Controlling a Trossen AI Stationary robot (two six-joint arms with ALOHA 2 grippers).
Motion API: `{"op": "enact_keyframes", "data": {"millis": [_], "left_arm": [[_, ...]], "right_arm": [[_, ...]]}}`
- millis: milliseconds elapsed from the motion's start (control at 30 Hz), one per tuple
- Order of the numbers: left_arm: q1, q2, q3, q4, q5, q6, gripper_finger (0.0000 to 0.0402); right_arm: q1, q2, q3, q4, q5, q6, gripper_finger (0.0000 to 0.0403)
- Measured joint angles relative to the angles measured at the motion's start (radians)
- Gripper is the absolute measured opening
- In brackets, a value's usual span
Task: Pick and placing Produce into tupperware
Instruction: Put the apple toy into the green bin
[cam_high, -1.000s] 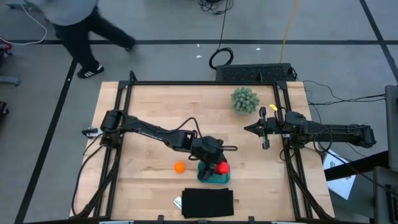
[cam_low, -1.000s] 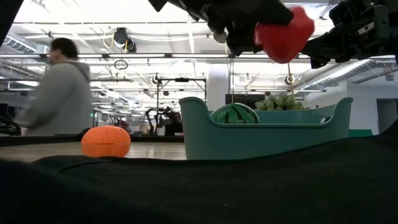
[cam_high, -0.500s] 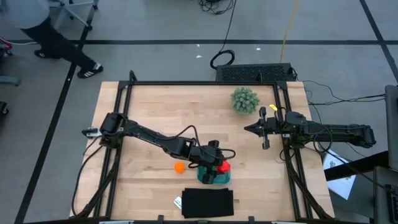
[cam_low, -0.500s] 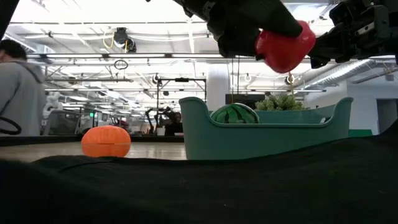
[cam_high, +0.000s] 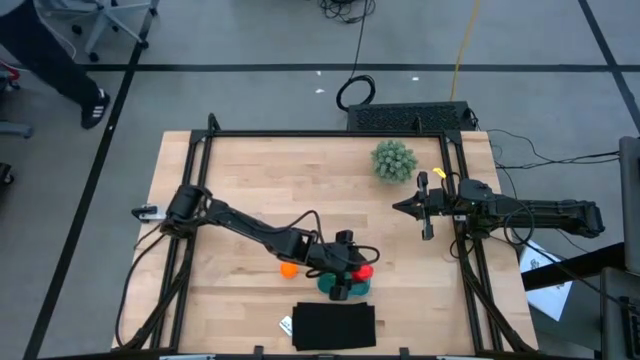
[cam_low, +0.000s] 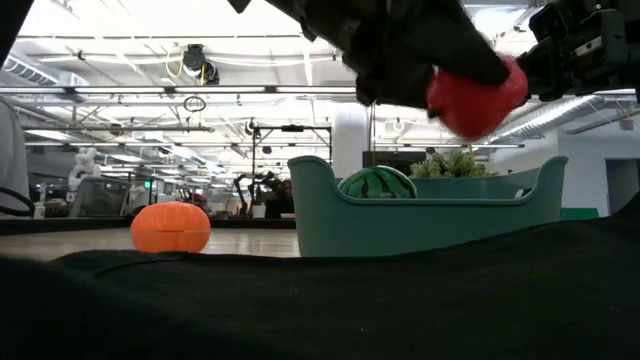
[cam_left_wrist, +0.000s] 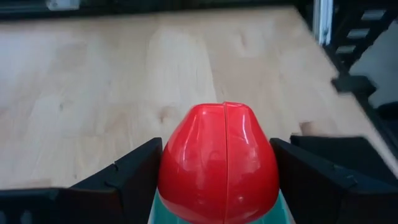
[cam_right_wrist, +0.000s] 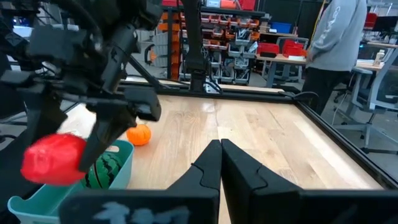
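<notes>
A bushy green plant stood near the table's far right corner. A black mat lay at the near edge, a small white tag touching its left side. A person stood beyond the table by a desk.

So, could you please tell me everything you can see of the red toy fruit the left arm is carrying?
The red toy fruit is a glossy, rounded piece that looks like smooth plastic, with a straight seam running down its middle. The left gripper holds it partly open, one dark finger pressing each side. It is held in the air above the teal tupperware, clear of the rim and touching nothing but the fingers. Below it, the green striped fruit already lies inside the container.
</notes>
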Motion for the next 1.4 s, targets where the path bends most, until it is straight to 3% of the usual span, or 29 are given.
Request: {"op": "enact_keyframes", "data": {"millis": [767, 1400], "left_arm": [[-0.014, 0.087, 0.000, -0.050, 0.012, 0.090, 0.0282], [-0.009, 0.085, 0.000, -0.091, 0.014, 0.152, 0.0282]], "right_arm": [[0.000, 0.001, 0.000, 0.001, 0.000, -0.001, 0.0000], [0.000, 0.002, 0.000, 0.002, 0.000, -0.005, 0.0000]]}}
